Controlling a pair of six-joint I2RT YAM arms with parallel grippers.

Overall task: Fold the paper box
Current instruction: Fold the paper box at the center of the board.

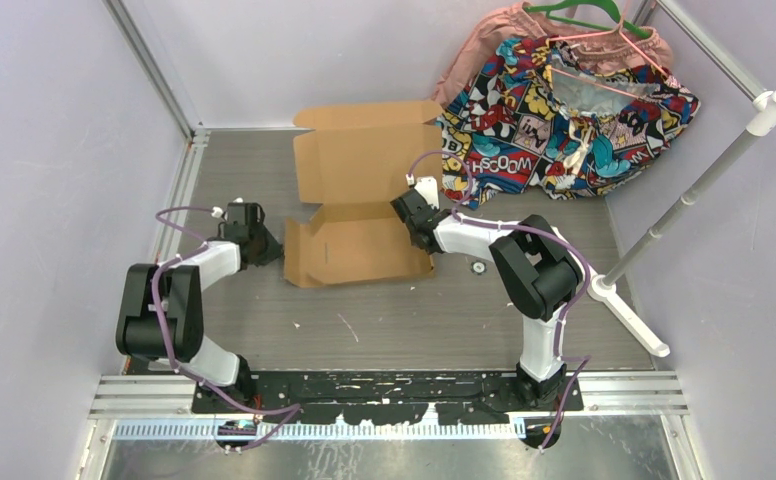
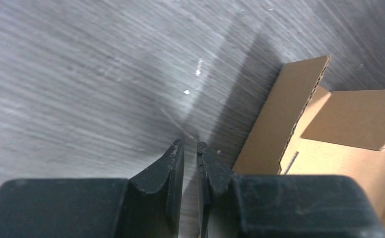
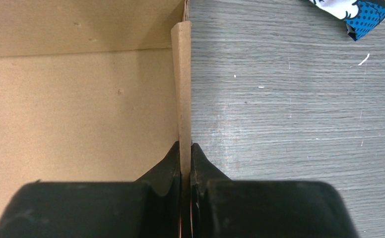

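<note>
the paper box [image 1: 359, 190] sits in the middle of the tabletop [image 1: 414, 320], toward the far side, just left of the comic-print cloth [image 1: 554, 100]. it is only partly shaped. the near half reads as a shallow tray and the large far panel, with its own side flaps, is spread open behind it, not brought over.

the right arm [image 1: 474, 235] reaches in at the tray's right edge. in the right wrist view its jaws are closed on the thin right side wall [image 3: 182, 84], which stands upright between the fingertips [image 3: 170, 163], with the box floor on one side and bare tabletop on the other.

the left arm [image 1: 214, 262] is just beside the box's left edge but apart from it. in the left wrist view its jaws are nearly together with only a thin slit between the fingertips [image 2: 173, 163]. nothing is in that slit, and they point down at bare tabletop. the left side flap [image 2: 280, 124] rises at a tilt to their right, untouched.

my reading is that the fold is at an early to middle stage. one wall is raised and held, and the opposite one looks half up. whether the front wall is tucked i cannot tell. what seems left is squaring and locking the side walls, then bringing the far panel over as a lid and tucking its flaps.
</note>
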